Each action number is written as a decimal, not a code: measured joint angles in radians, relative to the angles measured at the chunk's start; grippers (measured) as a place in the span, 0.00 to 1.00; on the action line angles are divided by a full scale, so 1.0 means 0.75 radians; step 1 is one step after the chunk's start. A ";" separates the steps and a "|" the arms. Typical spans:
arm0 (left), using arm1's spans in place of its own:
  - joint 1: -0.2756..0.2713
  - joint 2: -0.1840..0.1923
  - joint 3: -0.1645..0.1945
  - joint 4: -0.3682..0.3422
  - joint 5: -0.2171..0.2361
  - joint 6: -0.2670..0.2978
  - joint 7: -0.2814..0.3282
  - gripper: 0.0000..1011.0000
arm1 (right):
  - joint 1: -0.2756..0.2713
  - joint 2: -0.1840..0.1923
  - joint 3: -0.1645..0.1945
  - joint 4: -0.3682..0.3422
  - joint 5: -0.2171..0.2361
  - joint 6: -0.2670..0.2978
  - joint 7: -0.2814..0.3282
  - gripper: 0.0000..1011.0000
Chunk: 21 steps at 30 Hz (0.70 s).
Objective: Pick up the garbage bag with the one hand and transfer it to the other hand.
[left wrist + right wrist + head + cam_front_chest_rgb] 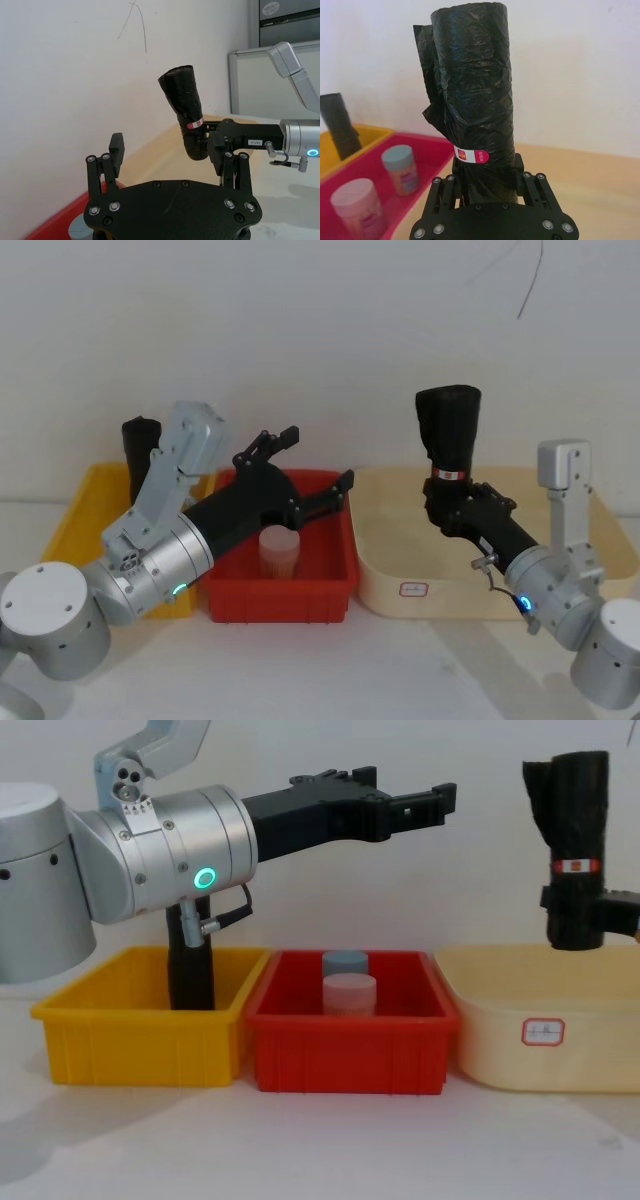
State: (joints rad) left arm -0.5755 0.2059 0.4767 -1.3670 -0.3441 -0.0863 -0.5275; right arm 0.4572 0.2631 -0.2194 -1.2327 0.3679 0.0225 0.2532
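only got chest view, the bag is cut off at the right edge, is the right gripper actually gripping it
observer: yes. In the right wrist view the right gripper is shut on the garbage bag, clamping it just below the label band.
operator: ok, is the left gripper lined up with it
observer: roughly. The left wrist view shows the left gripper open and facing the bag, which stands beyond its fingertips, not between them.
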 joint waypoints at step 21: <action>0.000 0.000 0.000 0.000 0.000 0.000 0.000 0.99 | -0.020 0.022 0.047 0.003 -0.020 0.033 -0.033 0.97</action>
State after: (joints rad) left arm -0.5755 0.2059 0.4767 -1.3670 -0.3442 -0.0863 -0.5275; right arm 0.4420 0.2793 -0.1843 -1.2306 0.3526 0.0474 0.2287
